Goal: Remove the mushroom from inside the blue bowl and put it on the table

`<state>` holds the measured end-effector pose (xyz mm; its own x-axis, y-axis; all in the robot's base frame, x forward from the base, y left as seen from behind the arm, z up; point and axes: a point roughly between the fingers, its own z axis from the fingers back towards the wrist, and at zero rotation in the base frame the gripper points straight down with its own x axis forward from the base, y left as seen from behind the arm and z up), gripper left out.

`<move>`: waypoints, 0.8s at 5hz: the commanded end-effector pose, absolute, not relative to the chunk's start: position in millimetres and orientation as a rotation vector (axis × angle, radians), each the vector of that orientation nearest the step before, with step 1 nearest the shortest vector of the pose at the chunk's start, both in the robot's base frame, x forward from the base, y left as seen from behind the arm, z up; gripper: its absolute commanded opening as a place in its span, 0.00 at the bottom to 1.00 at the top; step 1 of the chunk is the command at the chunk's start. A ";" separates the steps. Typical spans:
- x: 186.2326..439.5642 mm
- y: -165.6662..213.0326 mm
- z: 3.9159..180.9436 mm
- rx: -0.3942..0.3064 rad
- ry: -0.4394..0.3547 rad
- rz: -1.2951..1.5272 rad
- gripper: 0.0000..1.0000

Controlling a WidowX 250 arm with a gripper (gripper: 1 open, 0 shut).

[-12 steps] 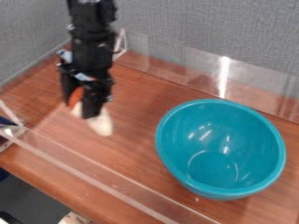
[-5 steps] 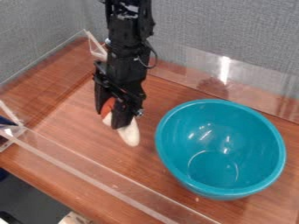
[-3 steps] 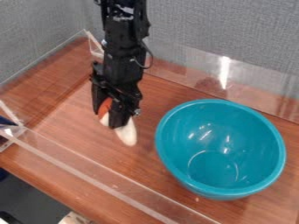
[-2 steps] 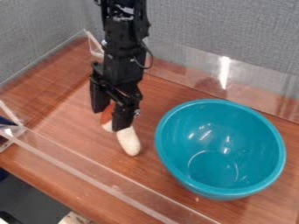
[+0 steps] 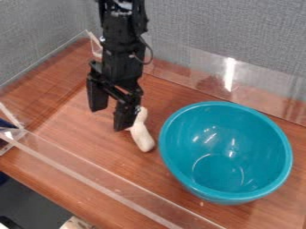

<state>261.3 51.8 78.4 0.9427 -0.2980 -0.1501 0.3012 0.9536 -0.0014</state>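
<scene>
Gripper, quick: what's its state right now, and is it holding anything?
Gripper: open, holding nothing; the mushroom lies on the table beside it.

Moderate, even light; small picture, soft in fine detail
Pale glints mark the blue bowl [image 5: 226,152]; a whitish streak of glare crosses the clear wall [image 5: 228,76]; the dark gripper [image 5: 113,118] shows little surface detail.
</scene>
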 end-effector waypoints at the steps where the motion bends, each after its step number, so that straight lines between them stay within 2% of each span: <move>1: 271.9 58.9 119.4 0.054 0.033 -0.282 1.00; 2: 279.1 65.8 150.4 0.068 -0.008 -0.252 1.00; 3: 288.5 66.0 141.3 0.065 -0.023 -0.286 1.00; 4: 292.0 63.0 140.7 0.063 -0.038 -0.267 1.00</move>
<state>284.7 62.9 126.4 0.9632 -0.2679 -0.0232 0.2687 0.9622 0.0440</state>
